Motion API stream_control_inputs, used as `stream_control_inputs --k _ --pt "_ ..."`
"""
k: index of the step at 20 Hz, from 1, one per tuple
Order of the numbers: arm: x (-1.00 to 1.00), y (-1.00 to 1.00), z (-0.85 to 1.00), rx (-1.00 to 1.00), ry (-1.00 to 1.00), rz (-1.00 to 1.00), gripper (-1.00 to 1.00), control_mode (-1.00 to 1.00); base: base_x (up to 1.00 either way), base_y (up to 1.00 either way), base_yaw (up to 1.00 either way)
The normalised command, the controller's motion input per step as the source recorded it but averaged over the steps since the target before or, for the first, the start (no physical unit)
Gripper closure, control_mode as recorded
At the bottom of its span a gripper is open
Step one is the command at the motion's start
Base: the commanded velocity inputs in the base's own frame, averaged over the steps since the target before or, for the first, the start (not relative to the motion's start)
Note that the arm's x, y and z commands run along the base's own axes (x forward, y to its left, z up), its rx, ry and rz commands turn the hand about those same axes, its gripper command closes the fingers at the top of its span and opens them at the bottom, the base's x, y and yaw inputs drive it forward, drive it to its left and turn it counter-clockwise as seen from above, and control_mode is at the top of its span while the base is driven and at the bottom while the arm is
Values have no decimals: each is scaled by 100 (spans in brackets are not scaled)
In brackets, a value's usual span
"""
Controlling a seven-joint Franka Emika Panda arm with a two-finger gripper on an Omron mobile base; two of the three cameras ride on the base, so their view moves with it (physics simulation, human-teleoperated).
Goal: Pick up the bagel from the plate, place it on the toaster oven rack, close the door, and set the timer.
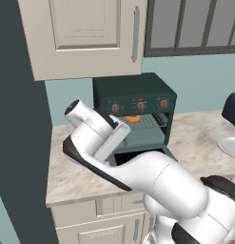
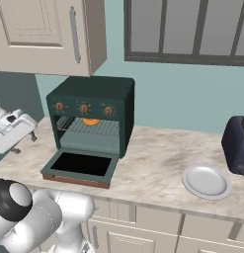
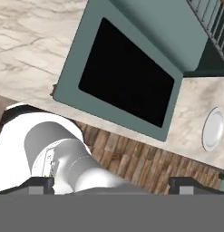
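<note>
Resting on the toaster oven rack (image 2: 91,128) above the lowered door (image 2: 81,166), the bagel (image 2: 90,121) lies free while the gripper (image 3: 112,183) stands spread wide

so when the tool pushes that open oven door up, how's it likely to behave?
The door lies flat, apparently hinged at the oven's base, so it should swing up stiffly rather than slide. Its black glass window looks smooth, perhaps slippery; the front edge may give better purchase. The bagel sits far back on the rack, probably undisturbed.
</note>
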Motion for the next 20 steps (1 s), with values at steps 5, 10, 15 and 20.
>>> stream_control_inputs --k 5,10,15,20 --pt "0 0 -46 -13 0 3 -100 -100 0 0 0" --pt "-5 0 -42 -9 -7 1 -100 -100 0 0 0" --pt "-1 -8 -32 -3 -13 0 -100 -100 0 0 0" --pt "0 -11 -31 -2 -12 0 -100 -100 0 0 0"
